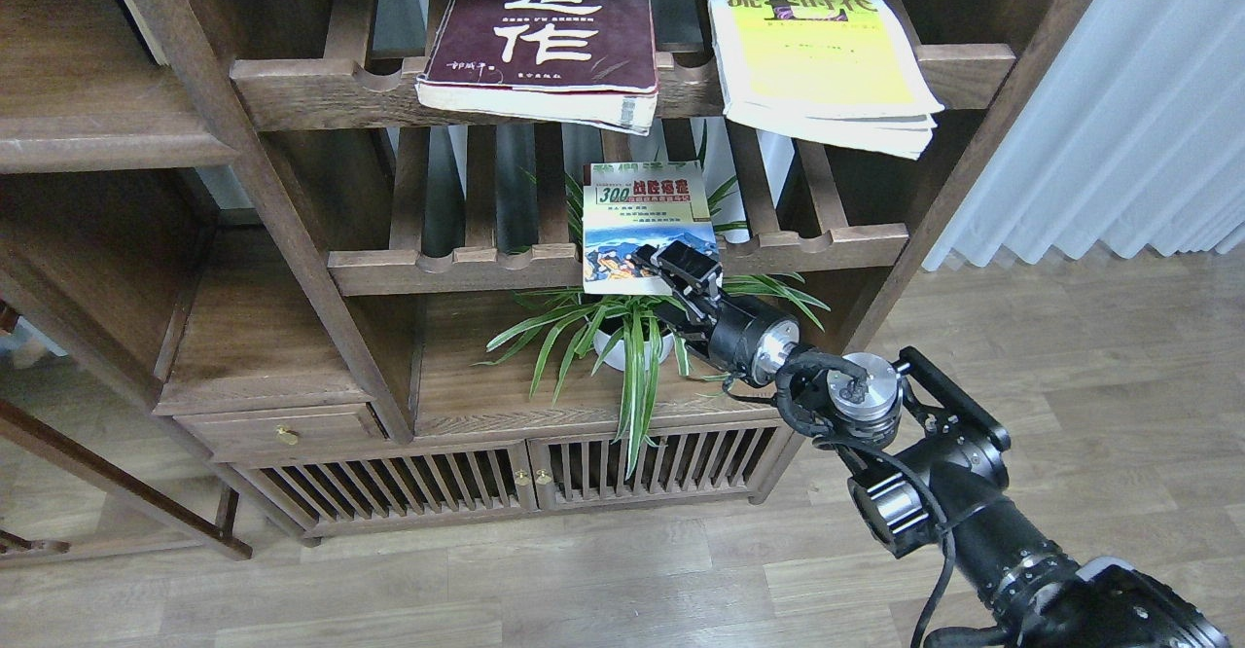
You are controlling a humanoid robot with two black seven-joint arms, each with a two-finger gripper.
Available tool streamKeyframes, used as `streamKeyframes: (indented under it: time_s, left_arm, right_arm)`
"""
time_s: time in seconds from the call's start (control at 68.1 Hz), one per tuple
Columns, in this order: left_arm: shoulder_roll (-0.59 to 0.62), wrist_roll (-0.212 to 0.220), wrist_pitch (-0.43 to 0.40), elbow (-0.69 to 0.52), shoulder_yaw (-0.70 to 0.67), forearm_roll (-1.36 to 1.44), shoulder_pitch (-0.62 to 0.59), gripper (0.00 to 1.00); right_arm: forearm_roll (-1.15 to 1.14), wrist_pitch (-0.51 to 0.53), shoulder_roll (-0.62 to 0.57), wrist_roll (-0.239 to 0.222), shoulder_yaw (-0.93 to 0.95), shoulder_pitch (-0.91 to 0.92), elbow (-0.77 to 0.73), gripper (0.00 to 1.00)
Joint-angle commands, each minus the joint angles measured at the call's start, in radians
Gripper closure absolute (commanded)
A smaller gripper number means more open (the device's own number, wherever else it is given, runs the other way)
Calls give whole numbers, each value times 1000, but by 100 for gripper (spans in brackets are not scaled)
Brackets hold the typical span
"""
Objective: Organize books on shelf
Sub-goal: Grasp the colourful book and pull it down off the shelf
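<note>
While the maroon book (545, 35) and yellow book (822, 54) lie on the upper slatted rack (321, 84), the right gripper (676, 273), clenched on the "300" book's (647, 225) lower right corner, holds it flat on the lower rack, over the front rail.

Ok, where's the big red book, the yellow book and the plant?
maroon book (545, 25), head view: middle of its front cover.
yellow book (817, 50), head view: yellow part of its cover.
plant (622, 342), head view: leaves above its white pot.
</note>
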Motion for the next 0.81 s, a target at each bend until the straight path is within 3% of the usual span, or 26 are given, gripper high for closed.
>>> streamKeyframes:
  time_s: [0.0,0.191,0.249,0.264,0.382,0.499,0.69,0.793]
  left_arm:
    - [0,1,-15,0,0,0,0,0]
    - [0,0,-17,-2,0,0,-5,0]
    - [0,1,-17,-2,0,0,-8,0]
    - [0,1,-17,-2,0,0,-11,0]
    - [0,0,-17,-2,0,0,-14,0]
    - [0,0,-17,-2,-1,0,-21,0]
    - [0,0,-17,-3,-46,-1,-20,0]
    - [0,1,-17,-3,-89,-3,-18,0]
  right_arm:
    - [0,6,0,-2,2,2,20,55]
    - [1,26,0,0,8,5,37,76]
    - [1,56,0,-2,25,-1,54,87]
    - [1,81,0,-3,41,-6,63,95]
    - [1,131,0,-11,49,-11,62,96]
    - [9,250,0,-23,49,-50,63,96]
    - [7,457,0,-129,28,-215,164,95]
    - [1,472,-12,-134,-1,-350,236,95]
